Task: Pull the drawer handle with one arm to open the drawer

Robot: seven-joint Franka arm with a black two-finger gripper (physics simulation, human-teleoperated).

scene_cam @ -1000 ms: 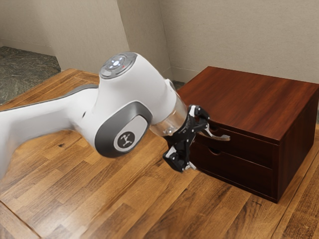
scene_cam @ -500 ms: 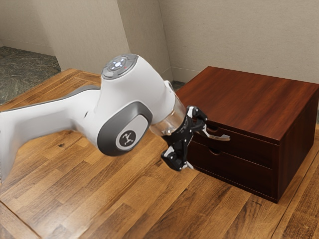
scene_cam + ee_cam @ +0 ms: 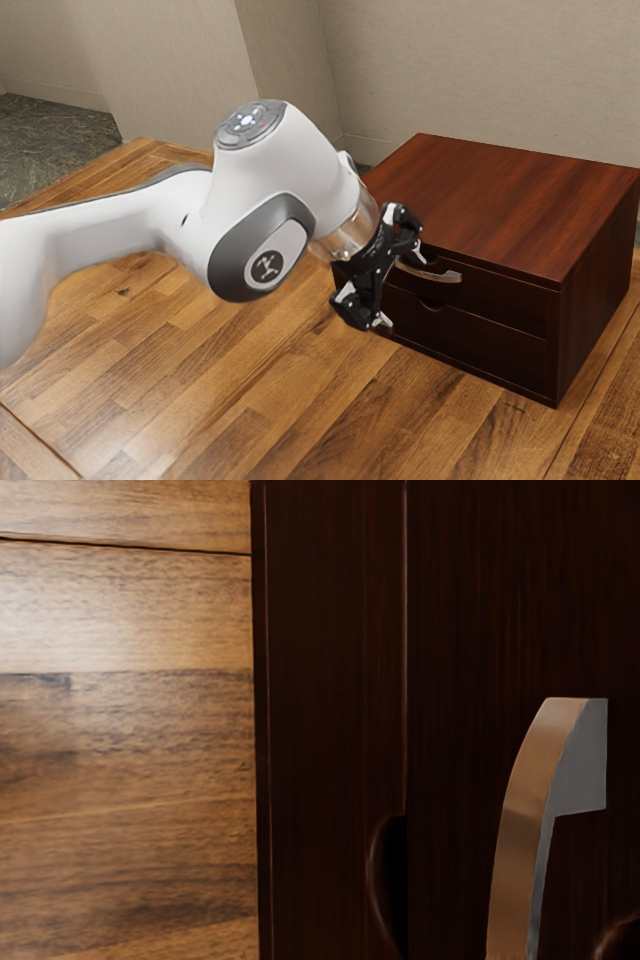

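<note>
With fingers spread and grasping nothing, the end effector (image 3: 398,288) stands at the cabinet (image 3: 500,200) front, where the upper drawer (image 3: 495,295) handle (image 3: 438,272) lies just beyond it, long axis level along that front.

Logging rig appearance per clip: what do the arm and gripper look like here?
The arm is glossy white and rounded, with grey joint caps, one bearing a small white logo. The gripper is black and angular, with pale fingertips.
</note>
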